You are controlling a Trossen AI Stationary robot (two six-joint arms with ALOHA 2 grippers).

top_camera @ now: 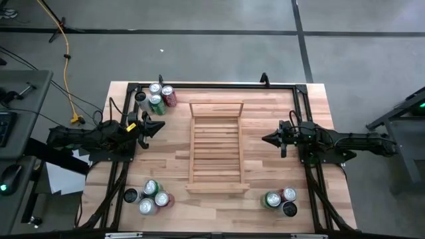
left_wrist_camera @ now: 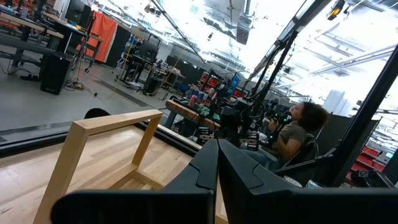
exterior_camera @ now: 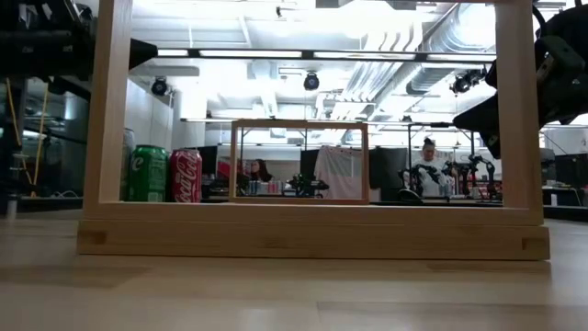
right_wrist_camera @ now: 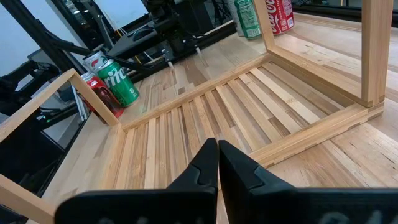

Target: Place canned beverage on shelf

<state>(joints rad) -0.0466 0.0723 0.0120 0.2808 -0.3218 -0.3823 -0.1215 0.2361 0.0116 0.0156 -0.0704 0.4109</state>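
Closed black fingertips of the right gripper (right_wrist_camera: 217, 163) point straight at the empty light-wood slatted shelf (top_camera: 215, 147), gripping nothing. Opposite, the left gripper (top_camera: 158, 126) (likewise pinched shut, empty) waits just beside a cluster of green and red cans (top_camera: 158, 97), likely its first pick.

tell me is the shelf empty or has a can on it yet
Empty. The shelf shows only bare slats from above, and the cans stand in clusters on the tabletop outside it.
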